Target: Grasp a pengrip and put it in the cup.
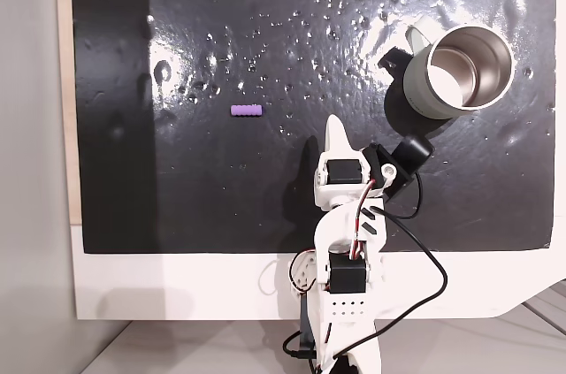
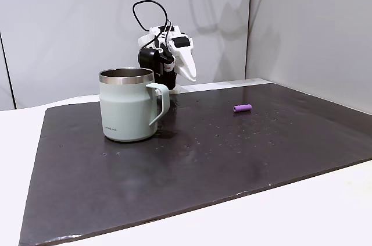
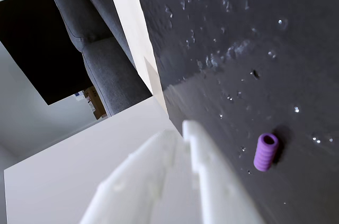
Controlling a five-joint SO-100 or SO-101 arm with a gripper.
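Open black mat [image 1: 265, 197] lies between the gripper [image 1: 334, 126] and the pengrip [image 1: 247, 110], nothing blocking. The cup [image 1: 460, 69] stands well off to the right in that fixed view.

Light-purple ribbed pengrip [image 1: 247, 110], grey-green cup [image 2: 126, 106], white gripper [image 1: 335, 129]

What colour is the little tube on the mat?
Light purple pengrip, ribbed; the wrist view shows it best.

Pengrip [image 1: 246, 110]: ribbed, matt purple rubbery look. Cup [image 2: 127, 109]: matt grey-green outside, shiny steel rim and inside. Mat [image 1: 265, 179]: black, glossy, dimpled. Worktop [image 1: 177, 290]: smooth white. Fingers [image 3: 212, 181]: white matt plastic.
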